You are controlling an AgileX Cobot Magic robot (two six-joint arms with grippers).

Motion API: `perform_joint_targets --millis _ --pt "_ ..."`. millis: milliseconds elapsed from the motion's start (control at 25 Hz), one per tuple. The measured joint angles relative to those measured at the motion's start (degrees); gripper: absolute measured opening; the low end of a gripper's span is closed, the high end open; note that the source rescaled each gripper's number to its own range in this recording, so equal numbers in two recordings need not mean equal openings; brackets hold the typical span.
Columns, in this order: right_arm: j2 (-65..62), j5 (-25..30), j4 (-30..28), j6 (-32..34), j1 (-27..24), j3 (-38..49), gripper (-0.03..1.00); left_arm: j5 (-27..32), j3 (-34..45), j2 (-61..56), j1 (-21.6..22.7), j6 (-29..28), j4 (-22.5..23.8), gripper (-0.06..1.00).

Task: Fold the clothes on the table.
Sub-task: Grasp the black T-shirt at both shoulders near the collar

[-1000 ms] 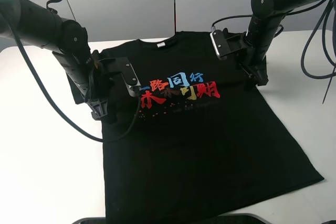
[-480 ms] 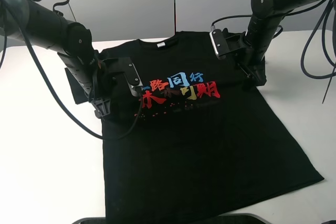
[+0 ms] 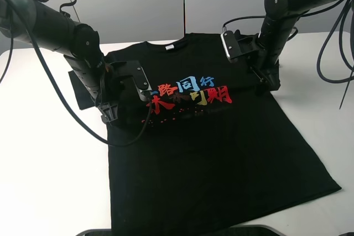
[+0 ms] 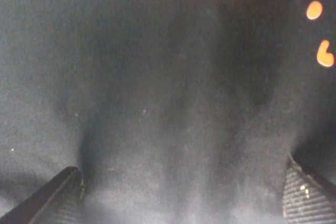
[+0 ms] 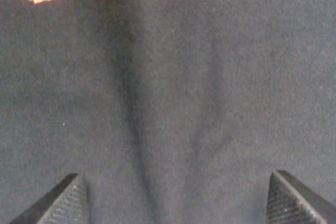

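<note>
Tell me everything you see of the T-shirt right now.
The T-shirt is black, cotton-looking, short-sleeved, lying front up and unfolded on the white table, collar away from the camera. A white neck label shows; red, blue and orange characters cross the chest. The left claw and right claw, both open, rest on it beside the print, fabric creasing between their fingers.

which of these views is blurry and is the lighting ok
Exterior high: evenly lit, the T-shirt print legible, the white table bright with soft shadows. Left wrist: soft and hazy, fabric blurred between the left gripper tips. Right wrist: sharp, weave and the right gripper ridges crisp.
</note>
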Motion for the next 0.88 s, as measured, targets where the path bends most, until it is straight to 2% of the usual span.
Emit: perform_joint_targets --millis 880 --pt "2.26 -0.22 0.48 -1.61 0.02 -0.54 0.75 6.24 -1.16 1.60 0.11 -0.59 -0.63 0.99"
